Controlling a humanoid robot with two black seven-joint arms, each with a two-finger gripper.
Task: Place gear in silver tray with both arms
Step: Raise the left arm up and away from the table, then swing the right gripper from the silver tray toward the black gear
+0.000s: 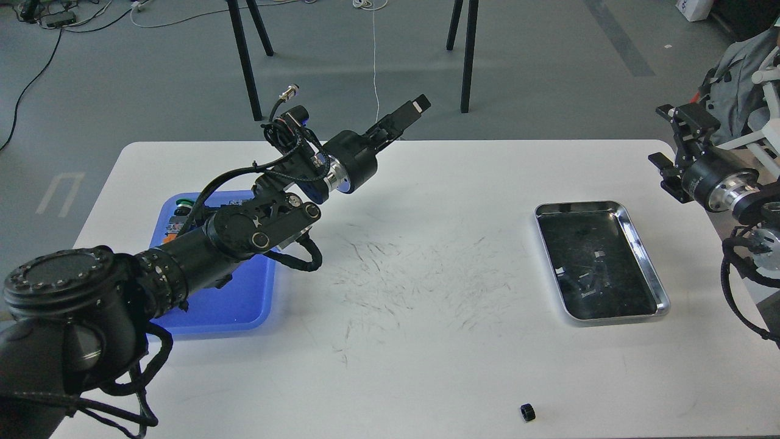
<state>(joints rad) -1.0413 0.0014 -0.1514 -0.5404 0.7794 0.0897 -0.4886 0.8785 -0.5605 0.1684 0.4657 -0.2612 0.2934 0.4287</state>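
White rectangular tabletop [426,366] is filling most of the view, its middle marked with fine dark scratches. Grey floor beyond, black stand legs [247,61] and cables lying there.

Left black arm [201,244] is reaching in from the lower left, crossing above the blue plastic tray [244,305] and hiding much of it; some small items at the tray's far end are showing past the arm, too covered to identify. Blue tray is sitting on the left part of the tabletop.

Left hand [402,119] is hanging in the air over the far edge of the tabletop, pointing up and away. Fingers are appearing close together, end-on; cannot tell whether they are spread or pressed. Nothing visible between them.

Shallow rectangular shiny silver tray [643,250] is lying on the right side of the tabletop, well apart from the blue tray. Its dark floor is showing only reflections and scuffs.

Right hand [670,152] is hovering at the right edge, just beyond the tabletop's far right corner, above and apart from the silver tray. Seen dark and side-on; its fingers are spread wide open, nothing between them.

Small black gear [528,413] is lying alone on the tabletop near the front edge, well apart from both trays and both hands. Nothing is standing between it and the silver tray.
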